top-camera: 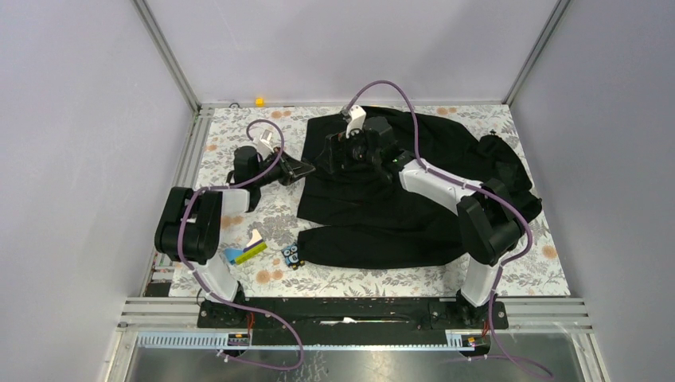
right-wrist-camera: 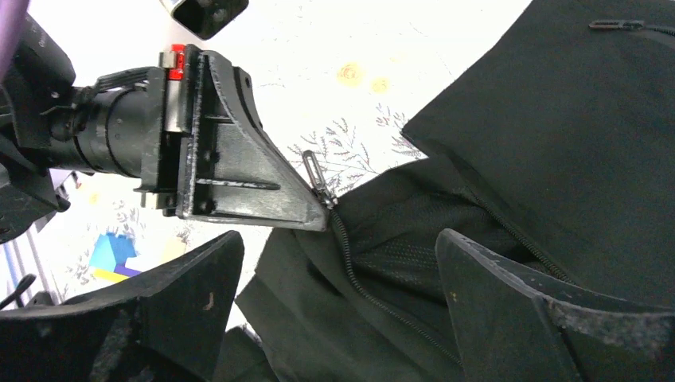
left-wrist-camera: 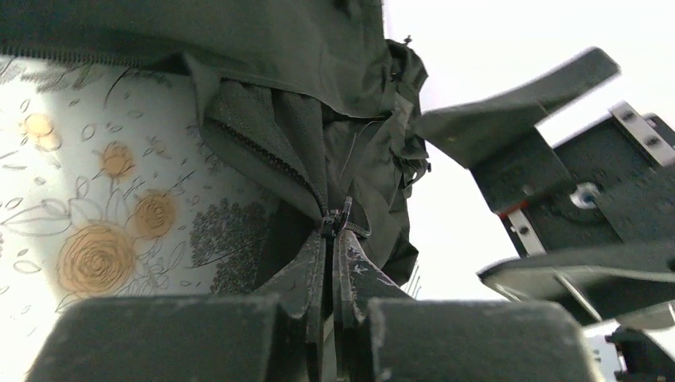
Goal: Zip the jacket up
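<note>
The black jacket [top-camera: 414, 191] lies spread on the flowered table, its front partly open. My left gripper [top-camera: 306, 169] is shut on the lower end of the zipper [left-wrist-camera: 334, 219] at the jacket's left edge; its fingers [left-wrist-camera: 306, 274] pinch it tightly. In the right wrist view the left gripper [right-wrist-camera: 322, 215] holds that end, and the metal zipper pull [right-wrist-camera: 313, 171] sticks up beside its tip. My right gripper [top-camera: 330, 151] is open and empty, hovering just above the zipper teeth [right-wrist-camera: 374, 294], one finger [right-wrist-camera: 199, 294] on each side. The chest lettering is not visible.
A small toy [top-camera: 292, 255], coloured blocks [top-camera: 245, 252] and a white piece [top-camera: 255, 237] lie near the left arm's base. A small orange object [top-camera: 259, 101] sits at the back edge. Aluminium frame posts and grey walls close in the table.
</note>
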